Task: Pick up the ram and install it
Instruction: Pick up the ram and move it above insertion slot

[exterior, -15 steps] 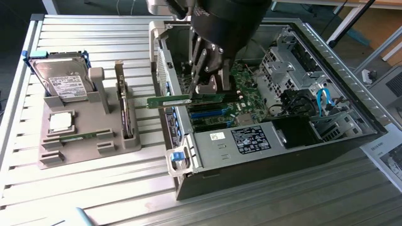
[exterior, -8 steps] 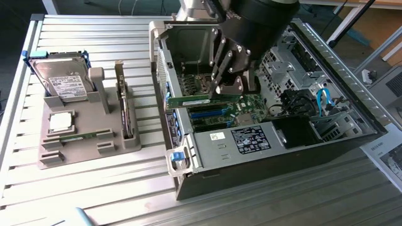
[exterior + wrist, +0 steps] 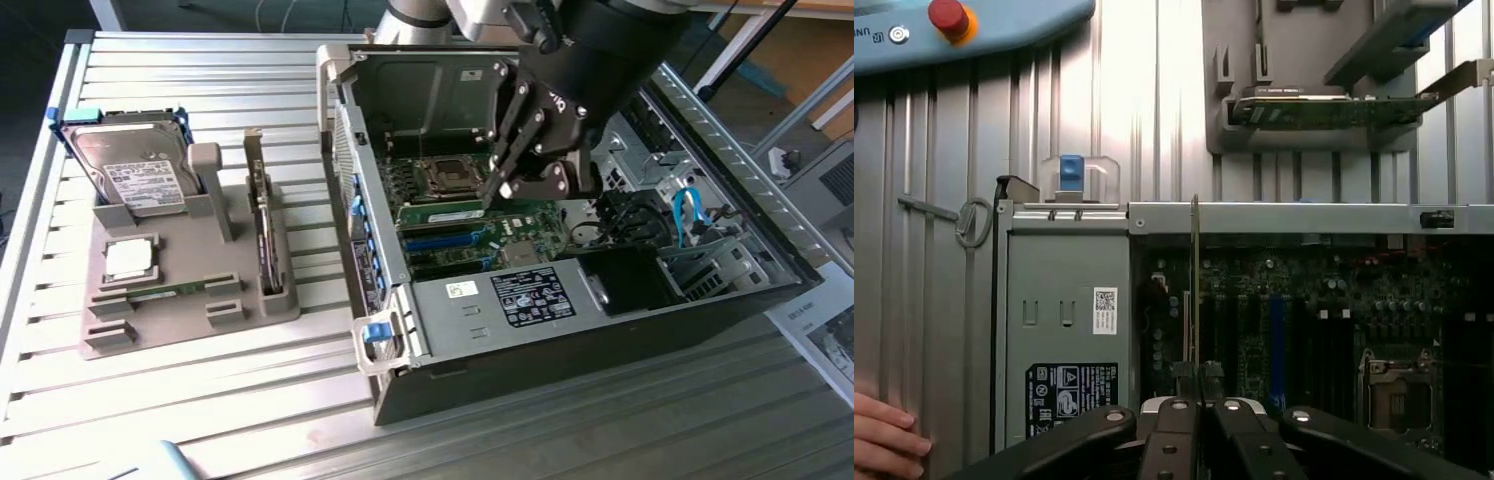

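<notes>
Your fingers (image 3: pixel 1170 440), nearly closed, clamp the ram (image 3: pixel 1195 290) by one end. The thin green stick stands edge-on between them, over the motherboard (image 3: pixel 1304 320) inside the open computer case (image 3: pixel 534 365) on the slatted bench (image 3: pixel 200 420). You cannot tell whether it touches a slot. A grey holder (image 3: pixel 174 325) lies toward the exterior view's left. A person's hand (image 3: pixel 884 440) shows beside the case.

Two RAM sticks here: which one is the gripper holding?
The ram clamped edge-on in the gripper, over the motherboard inside the open case. The other stick lies in the grey holder outside the case.
</notes>
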`<state>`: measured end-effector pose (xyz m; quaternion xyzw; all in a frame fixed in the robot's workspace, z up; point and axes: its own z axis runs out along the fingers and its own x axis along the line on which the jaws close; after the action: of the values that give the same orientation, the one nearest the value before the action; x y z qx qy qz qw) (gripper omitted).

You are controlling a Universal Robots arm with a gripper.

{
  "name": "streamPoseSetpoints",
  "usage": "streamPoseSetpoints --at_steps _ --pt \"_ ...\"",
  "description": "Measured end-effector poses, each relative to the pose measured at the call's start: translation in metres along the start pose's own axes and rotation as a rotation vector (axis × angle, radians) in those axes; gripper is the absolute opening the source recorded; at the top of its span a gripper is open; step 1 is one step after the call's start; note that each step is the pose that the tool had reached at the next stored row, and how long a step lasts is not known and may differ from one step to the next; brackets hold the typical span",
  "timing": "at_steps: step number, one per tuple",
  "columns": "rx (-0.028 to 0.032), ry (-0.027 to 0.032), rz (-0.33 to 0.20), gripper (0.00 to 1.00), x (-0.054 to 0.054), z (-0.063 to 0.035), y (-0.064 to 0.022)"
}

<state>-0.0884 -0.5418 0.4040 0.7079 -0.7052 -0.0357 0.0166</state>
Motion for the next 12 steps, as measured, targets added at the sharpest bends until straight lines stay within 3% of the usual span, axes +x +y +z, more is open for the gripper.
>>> streamPoseSetpoints --at_steps 4,12 --pt "-0.0001 0.0003 -0.003 0.12 0.0 -0.001 -0.0138" --pt "0.0002 0.0007 -0.009 0.12 0.0 -0.0014 -0.0189"
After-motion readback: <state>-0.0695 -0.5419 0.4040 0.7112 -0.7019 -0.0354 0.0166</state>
